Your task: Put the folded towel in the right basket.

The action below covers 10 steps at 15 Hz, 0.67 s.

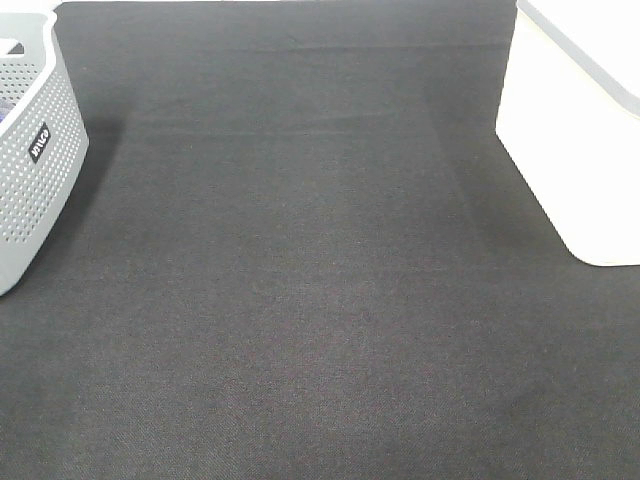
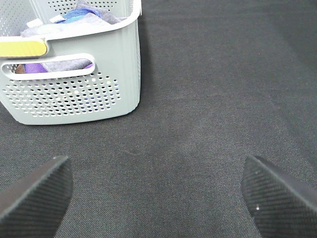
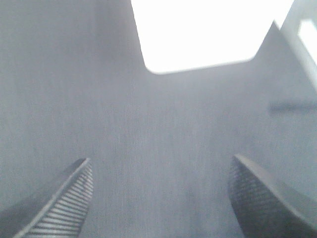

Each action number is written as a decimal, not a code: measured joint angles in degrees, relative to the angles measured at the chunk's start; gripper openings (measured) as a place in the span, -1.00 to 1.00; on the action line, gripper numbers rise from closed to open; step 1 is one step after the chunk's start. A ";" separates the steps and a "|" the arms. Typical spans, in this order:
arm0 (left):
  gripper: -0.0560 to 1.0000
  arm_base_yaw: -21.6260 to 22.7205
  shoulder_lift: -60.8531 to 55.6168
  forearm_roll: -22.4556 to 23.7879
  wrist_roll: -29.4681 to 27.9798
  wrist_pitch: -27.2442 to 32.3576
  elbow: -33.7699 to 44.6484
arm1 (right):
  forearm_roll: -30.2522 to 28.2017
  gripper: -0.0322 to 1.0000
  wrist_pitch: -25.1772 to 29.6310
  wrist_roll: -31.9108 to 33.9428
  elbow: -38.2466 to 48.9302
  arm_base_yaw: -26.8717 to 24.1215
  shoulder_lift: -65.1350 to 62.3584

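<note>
The white right basket stands at the right edge of the dark table; it also shows in the right wrist view, overexposed. No folded towel lies loose on the table in any view. The grey perforated left basket stands at the far left; the left wrist view shows it holding purple, blue and grey cloths. My left gripper is open and empty above bare cloth near the grey basket. My right gripper is open and empty, facing the white basket. Neither arm shows in the exterior high view.
The dark fabric tabletop stretches between the two baskets. A yellow label sits on the grey basket's rim.
</note>
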 joint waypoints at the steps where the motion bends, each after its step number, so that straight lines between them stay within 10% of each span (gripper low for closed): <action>1: 0.77 0.00 0.00 0.00 0.00 0.00 0.00 | -0.23 0.45 0.06 -0.11 0.29 0.00 -1.60; 10: 0.77 0.00 0.00 0.00 0.00 0.00 0.00 | -1.83 0.45 0.34 1.43 0.86 4.98 -3.44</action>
